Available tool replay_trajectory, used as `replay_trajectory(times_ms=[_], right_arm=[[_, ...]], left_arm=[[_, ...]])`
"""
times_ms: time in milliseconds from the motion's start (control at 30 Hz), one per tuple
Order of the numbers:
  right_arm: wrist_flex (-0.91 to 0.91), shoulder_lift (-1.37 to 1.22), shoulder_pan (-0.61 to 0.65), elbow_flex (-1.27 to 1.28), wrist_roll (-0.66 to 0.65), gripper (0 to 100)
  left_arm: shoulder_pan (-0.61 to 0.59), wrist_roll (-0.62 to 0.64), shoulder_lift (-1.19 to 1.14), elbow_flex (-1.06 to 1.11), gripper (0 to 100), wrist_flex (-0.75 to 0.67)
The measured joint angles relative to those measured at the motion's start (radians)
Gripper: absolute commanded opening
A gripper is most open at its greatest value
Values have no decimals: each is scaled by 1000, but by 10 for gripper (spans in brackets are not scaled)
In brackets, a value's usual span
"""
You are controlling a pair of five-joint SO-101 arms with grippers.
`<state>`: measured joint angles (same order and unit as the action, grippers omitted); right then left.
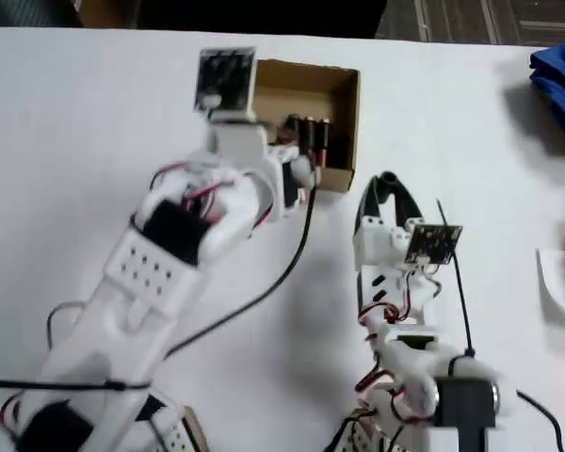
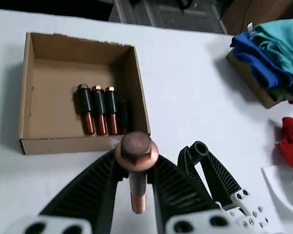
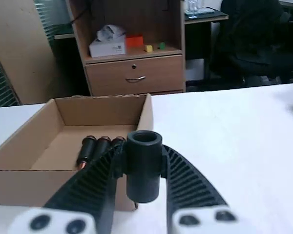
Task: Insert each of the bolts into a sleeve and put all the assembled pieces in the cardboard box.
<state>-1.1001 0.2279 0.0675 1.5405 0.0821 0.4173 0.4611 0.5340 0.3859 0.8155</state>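
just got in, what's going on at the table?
The left gripper holds a bolt near the box. The right gripper holds a sleeve close by. Bolt and sleeve are not yet joined. Three assembled pieces lie in the box.

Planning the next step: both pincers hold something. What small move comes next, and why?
Probably bring the bolt in the left pincer over the sleeve in the right pincer: both are gripped but apart, and the sleeve's open end is free.
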Motion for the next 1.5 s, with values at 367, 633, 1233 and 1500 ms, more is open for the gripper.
replay_trajectory(times_ms=[367, 633, 1233, 1500], right_arm=[[-253, -38, 115, 69, -178, 20], [-253, -38, 124, 69, -184, 20], [-255, -38, 121, 69, -184, 20], [-255, -38, 121, 69, -184, 20]], left_arm=[[66, -118, 109, 348, 25, -577], [68, -144, -133, 164, 25, -583], [147, -153, -204, 133, 25, -583], [149, -153, -204, 133, 25, -583]])
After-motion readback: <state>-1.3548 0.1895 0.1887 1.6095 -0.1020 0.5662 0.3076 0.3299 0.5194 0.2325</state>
